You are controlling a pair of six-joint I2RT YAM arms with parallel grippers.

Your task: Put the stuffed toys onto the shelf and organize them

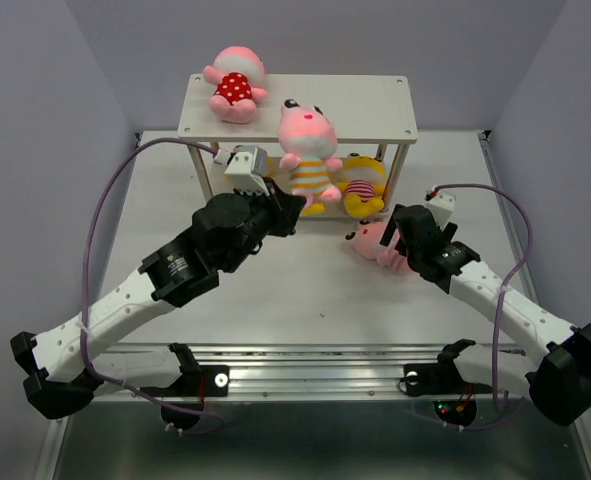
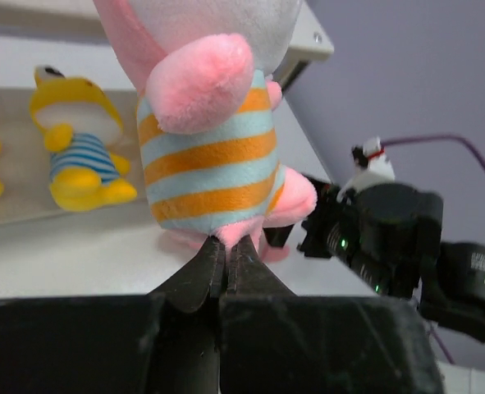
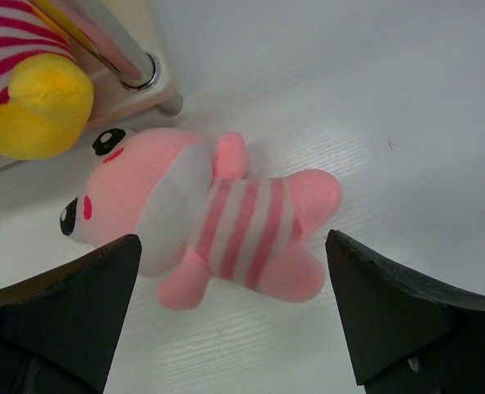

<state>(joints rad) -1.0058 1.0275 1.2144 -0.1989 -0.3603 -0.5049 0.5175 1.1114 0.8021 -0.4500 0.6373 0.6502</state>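
Observation:
My left gripper [image 2: 226, 246] is shut on the bottom of a pink stuffed toy in orange and blue stripes [image 2: 209, 156]. It holds the toy [image 1: 308, 150] upright in front of the shelf [image 1: 375, 110], its head reaching up past the top board's front edge. The right gripper [image 3: 232, 238] stands open, its fingers on either side of a pink stuffed toy in pink and white stripes [image 3: 226, 222] that lies on the table [image 1: 375, 243]. A pink toy in red polka dots [image 1: 233, 85] sits on the top board's left end. Yellow toys [image 1: 363, 185] [image 2: 74, 148] sit on the lower board.
The shelf's metal leg [image 3: 119, 53] stands close to the head of the lying pink toy. The right arm [image 2: 390, 238] is well away from the held toy, over the lying pink toy. Purple walls close in the table on three sides.

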